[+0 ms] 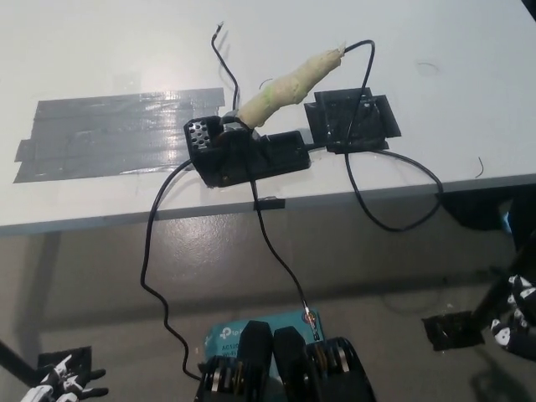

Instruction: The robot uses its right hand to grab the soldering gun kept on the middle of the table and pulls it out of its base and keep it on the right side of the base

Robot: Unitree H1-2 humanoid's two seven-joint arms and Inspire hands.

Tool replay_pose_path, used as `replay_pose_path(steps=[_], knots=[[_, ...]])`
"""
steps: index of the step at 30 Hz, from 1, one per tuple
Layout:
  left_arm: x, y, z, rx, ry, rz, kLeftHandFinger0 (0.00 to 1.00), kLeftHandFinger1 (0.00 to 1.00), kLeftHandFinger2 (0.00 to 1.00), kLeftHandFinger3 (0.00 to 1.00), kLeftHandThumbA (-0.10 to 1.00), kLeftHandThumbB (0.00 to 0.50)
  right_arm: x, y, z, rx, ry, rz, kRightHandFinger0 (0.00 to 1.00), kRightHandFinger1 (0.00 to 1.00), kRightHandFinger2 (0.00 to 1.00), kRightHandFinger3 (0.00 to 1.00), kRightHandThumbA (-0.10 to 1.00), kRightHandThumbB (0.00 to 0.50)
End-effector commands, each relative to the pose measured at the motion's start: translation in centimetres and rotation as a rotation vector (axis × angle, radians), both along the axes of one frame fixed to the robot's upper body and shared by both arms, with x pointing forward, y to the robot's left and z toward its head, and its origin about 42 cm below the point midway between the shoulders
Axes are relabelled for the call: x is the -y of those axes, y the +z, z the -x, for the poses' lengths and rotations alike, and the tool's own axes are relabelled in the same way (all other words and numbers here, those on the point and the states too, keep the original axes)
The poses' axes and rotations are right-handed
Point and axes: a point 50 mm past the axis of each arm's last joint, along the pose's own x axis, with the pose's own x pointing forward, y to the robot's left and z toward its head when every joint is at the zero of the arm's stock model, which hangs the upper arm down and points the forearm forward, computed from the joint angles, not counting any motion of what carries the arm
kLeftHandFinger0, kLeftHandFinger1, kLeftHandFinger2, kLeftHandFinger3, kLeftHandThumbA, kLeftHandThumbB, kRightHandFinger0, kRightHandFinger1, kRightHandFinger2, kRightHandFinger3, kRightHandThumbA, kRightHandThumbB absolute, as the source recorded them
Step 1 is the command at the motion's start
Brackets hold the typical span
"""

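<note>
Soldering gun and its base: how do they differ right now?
The soldering gun is pale yellow-green, long and slanted, pointing up-right; the base is black, blocky and flat on the table. The gun sticks out above the base. Both trail black cables.

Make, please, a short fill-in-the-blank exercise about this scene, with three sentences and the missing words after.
1. The soldering gun still sits in its black ____ on the table.
2. The strips of tape on the robot's left side of the base are ____ in colour.
3. The right hand is low at the picture's ____ edge, and the left hand rests at the lower left.

Missing words: base; grey; right
</note>
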Motion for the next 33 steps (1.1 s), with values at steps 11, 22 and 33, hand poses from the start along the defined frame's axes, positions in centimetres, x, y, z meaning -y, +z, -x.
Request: replay_pose_path(steps=[11, 22, 33], knots=[[-0.1, 0.5, 0.5, 0.006, 0.000, 0.022, 0.62, 0.70, 0.78, 0.89, 0.59, 0.404, -5.5, 18.6, -7.4, 0.469, 0.157, -0.045, 0.32, 0.36, 0.56, 1.00, 0.07, 0.123], [-0.3, 1.0, 0.3, 0.001, -0.006, 0.003, 0.63, 0.71, 0.76, 0.88, 0.60, 0.395, -15.4, 29.2, -11.7, 0.731, 0.365, 0.276, 1.00, 1.00, 1.00, 1.00, 0.38, 0.247], [-0.3, 1.5, -0.2, 0.014, -0.025, -0.001, 0.63, 0.70, 0.77, 0.88, 0.59, 0.387, -25.1, 33.4, -16.0, 0.781, 0.568, 0.486, 1.00, 1.00, 1.00, 1.00, 0.44, 0.261]])
